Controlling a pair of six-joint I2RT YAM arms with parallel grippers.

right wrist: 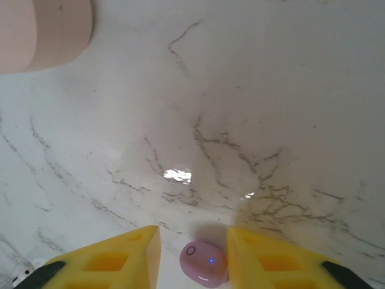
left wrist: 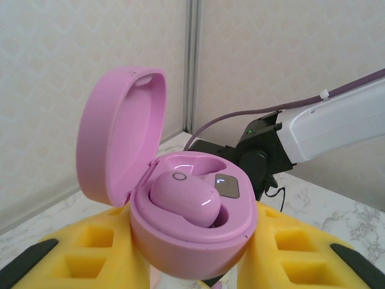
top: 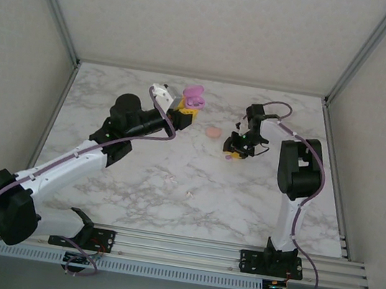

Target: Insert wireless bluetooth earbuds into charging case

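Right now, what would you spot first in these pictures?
The open pink case, held up in the left gripper, with one pink earbud sitting inside. Then a second pink earbud lying on the marble table between the open yellow fingers of the right gripper, with a peach case farther off.

The table (top: 172, 185) had a white, grey-veined marble-look top, smooth and polished enough to throw back small glints of light. The pink charging case (left wrist: 192, 241) looked like smooth moulded plastic with a soft sheen. The earbud (left wrist: 183, 198) seated in it was glossier pink plastic with bright highlights. A second pink earbud (right wrist: 204, 263) on the table was likewise shiny, unlike the matt, foam-like yellow fingers (right wrist: 114, 262) of the right gripper (right wrist: 194, 256) on either side of it. A peach case (right wrist: 42, 30) looked matt. The rail (top: 234, 256) along the table's near edge was dull silver metal.
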